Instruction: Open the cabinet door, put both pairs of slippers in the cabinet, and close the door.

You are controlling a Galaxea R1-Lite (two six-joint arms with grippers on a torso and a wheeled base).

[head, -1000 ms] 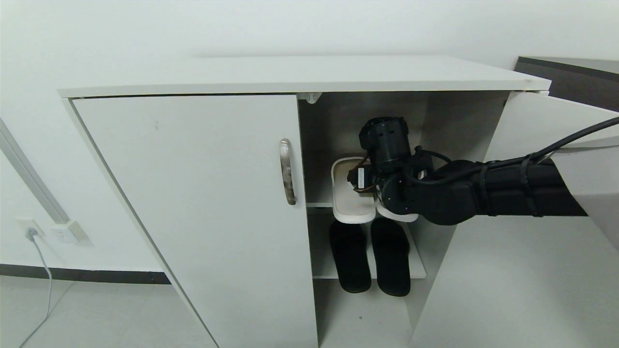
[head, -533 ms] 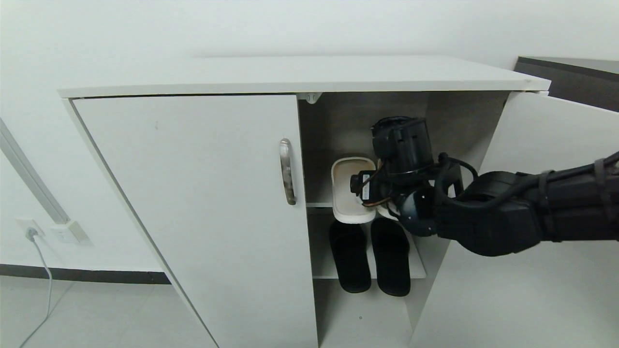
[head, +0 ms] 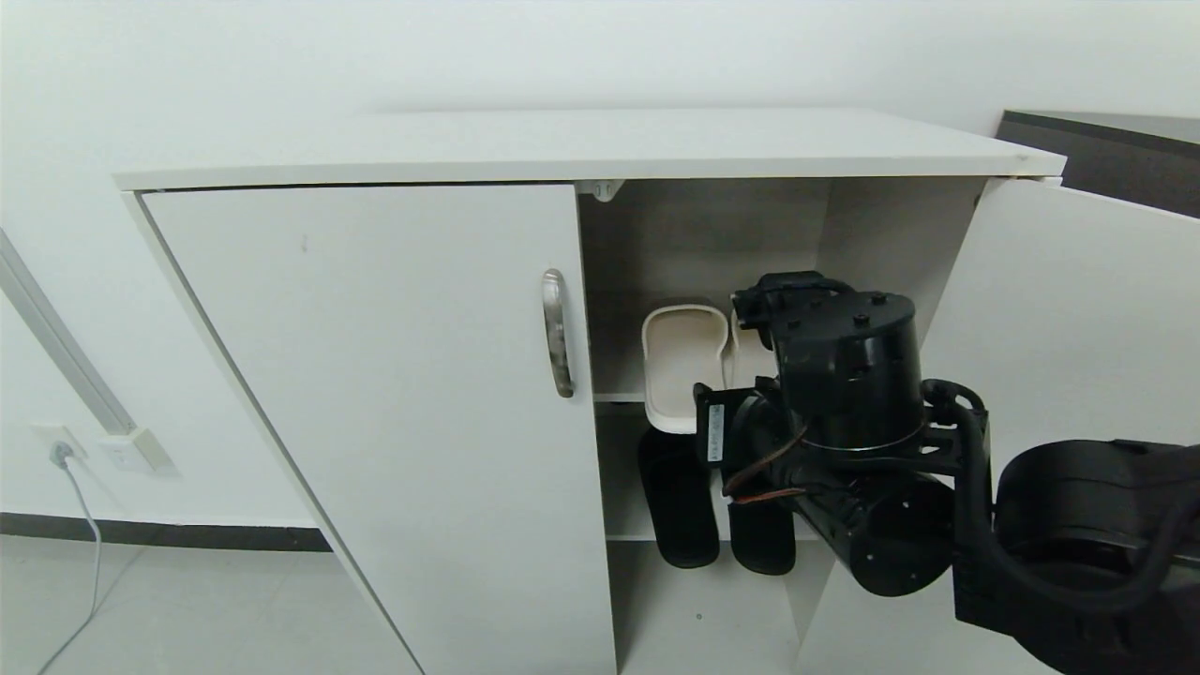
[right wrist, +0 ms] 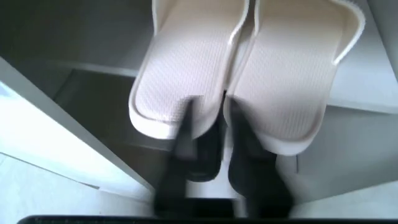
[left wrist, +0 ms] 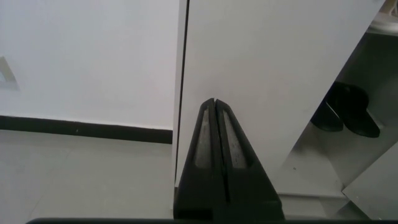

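Observation:
The white cabinet (head: 581, 141) has its right door (head: 1059, 309) swung open and its left door (head: 375, 375) closed. A pair of white slippers (head: 684, 361) (right wrist: 249, 68) lies on the upper shelf, heels over the front edge. Below them a pair of black slippers (head: 680, 511) (left wrist: 348, 112) sits on the lower shelf. My right gripper (right wrist: 212, 102) is open and holds nothing, just in front of the white slippers' heels. In the head view that arm's wrist hides part of both pairs. My left gripper (left wrist: 214, 102) is shut and empty, low in front of the closed left door.
A metal handle (head: 557, 333) runs down the closed door's inner edge. A wall socket with a cable (head: 61, 455) is low on the left wall. Open floor lies in front of the cabinet. A dark surface (head: 1106, 141) stands behind the open door.
My right arm has drawn back out of the upper shelf, toward the camera. The white slippers stay on the shelf, now free of the gripper.

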